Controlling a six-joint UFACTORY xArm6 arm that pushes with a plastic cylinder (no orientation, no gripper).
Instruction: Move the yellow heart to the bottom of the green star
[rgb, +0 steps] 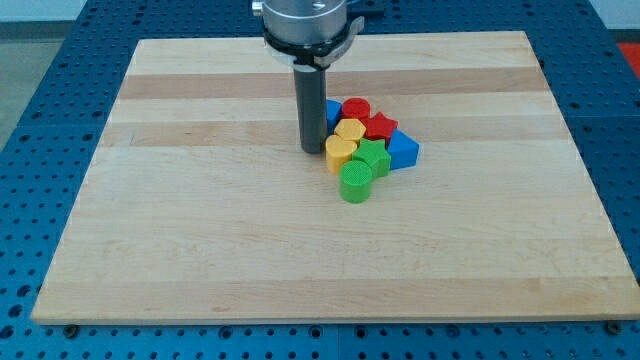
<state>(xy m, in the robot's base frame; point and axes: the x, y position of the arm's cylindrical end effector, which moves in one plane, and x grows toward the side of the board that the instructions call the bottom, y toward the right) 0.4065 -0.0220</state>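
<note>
My tip (313, 150) rests on the desk (200, 220) just left of the yellow heart (340, 152); there is no gripper to open or clench, only the rod. The green star (374, 156) touches the heart's far side, with a green cylinder (355, 184) just below them. The blocks are packed tight, so pushing the heart would likely drag the star and cylinder along. The rod hides most of a blue block (333, 111) behind it.

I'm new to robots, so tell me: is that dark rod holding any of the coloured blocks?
Nothing is held. My tip only pushes; it stands just left of the yellow heart.
</note>
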